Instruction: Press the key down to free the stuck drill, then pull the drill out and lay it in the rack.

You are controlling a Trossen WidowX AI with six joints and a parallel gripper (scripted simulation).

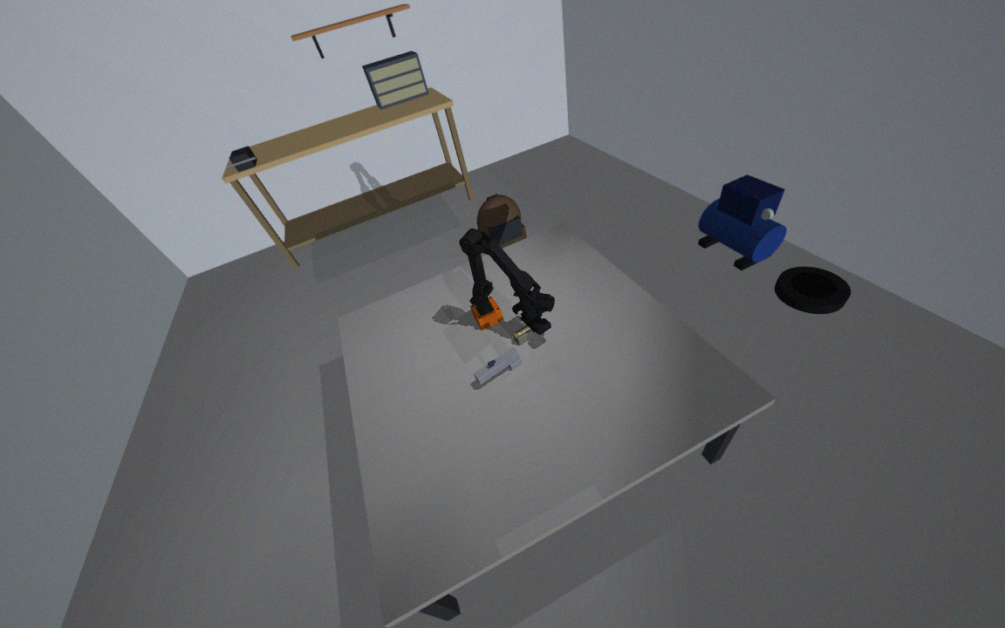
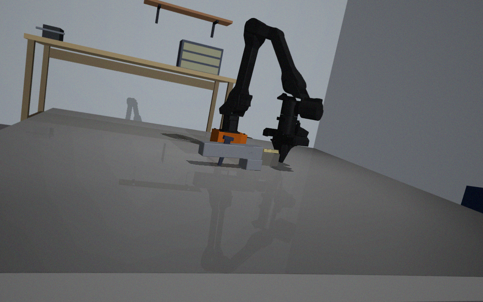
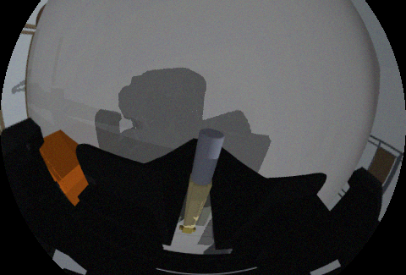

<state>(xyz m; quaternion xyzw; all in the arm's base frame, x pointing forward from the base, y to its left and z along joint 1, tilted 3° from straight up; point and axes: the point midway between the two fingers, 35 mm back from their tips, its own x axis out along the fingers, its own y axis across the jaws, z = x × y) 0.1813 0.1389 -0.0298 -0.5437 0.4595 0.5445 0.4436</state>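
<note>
My gripper (image 1: 539, 330) (image 2: 281, 160) (image 3: 203, 145) points down low over the table and is shut on the drill (image 1: 522, 333) (image 2: 271, 151) (image 3: 198, 199). In the wrist view its grey shank sits between the fingertips and its brass-coloured part points away from them. The small grey rack (image 2: 271, 160) is right beside the fingers, and the drill lies level at its top. I cannot tell if the drill rests on it. The light grey block (image 1: 500, 368) (image 2: 232, 150) stands nearer the top and exterior views. The dark key (image 1: 491, 364) (image 2: 228, 139) passes through it, its lower end showing underneath.
The orange arm base (image 1: 487, 314) (image 2: 229, 136) (image 3: 63, 165) stands close to the rack and the block on the table (image 1: 569, 437) (image 2: 123, 233). A workbench (image 1: 342, 133) (image 2: 130, 61), a brown helmet (image 1: 495, 210), a blue compressor (image 1: 736, 226) and a tyre (image 1: 789, 300) are beyond.
</note>
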